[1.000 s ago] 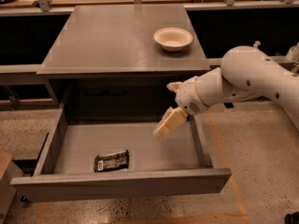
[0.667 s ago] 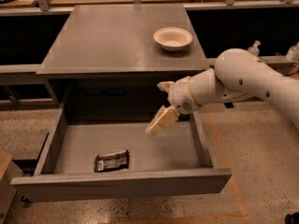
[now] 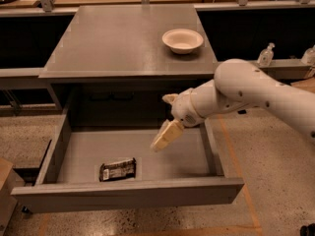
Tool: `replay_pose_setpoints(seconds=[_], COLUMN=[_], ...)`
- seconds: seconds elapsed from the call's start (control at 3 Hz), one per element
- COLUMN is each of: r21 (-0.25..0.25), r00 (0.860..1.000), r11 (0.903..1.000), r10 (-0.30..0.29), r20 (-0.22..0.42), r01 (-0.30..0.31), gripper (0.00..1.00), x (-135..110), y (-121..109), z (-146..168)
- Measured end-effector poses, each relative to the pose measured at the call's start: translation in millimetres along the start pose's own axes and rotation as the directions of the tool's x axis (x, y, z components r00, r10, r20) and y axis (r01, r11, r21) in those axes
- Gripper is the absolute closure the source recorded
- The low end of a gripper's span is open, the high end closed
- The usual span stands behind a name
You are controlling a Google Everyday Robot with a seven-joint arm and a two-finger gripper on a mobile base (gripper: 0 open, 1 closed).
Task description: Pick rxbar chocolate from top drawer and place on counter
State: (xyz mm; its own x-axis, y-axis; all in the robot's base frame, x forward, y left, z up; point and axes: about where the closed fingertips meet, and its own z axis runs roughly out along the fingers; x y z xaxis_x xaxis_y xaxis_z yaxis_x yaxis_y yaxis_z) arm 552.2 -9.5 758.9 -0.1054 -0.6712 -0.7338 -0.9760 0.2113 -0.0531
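The rxbar chocolate (image 3: 117, 169) is a dark wrapper with white text lying flat near the front left of the open top drawer (image 3: 128, 194). My gripper (image 3: 165, 135) hangs over the middle of the drawer, to the right of and above the bar, apart from it. It points down and to the left from the white arm (image 3: 246, 95) that comes in from the right. The counter (image 3: 128, 38) is the grey top of the cabinet behind the drawer.
A white bowl (image 3: 182, 40) stands on the counter's right side. Grey side shelves run left (image 3: 19, 75) and right, with small bottles (image 3: 266, 55) on the right one. The drawer's walls surround the bar. A speckled floor lies around the cabinet.
My gripper has moved left and a little lower over the drawer, nearer the bar. The bar and bowl have not moved.
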Motion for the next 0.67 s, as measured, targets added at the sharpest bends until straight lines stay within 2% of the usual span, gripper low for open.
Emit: replay_pose_setpoints(seconds=[0.67], r21=[-0.036], r00=[0.996], r11=[0.9953], r10=[-0.090], r20=[-0.020], r01=[0.089], gripper=[0.00], x=[10.0], y=[1.1], z=[79.8])
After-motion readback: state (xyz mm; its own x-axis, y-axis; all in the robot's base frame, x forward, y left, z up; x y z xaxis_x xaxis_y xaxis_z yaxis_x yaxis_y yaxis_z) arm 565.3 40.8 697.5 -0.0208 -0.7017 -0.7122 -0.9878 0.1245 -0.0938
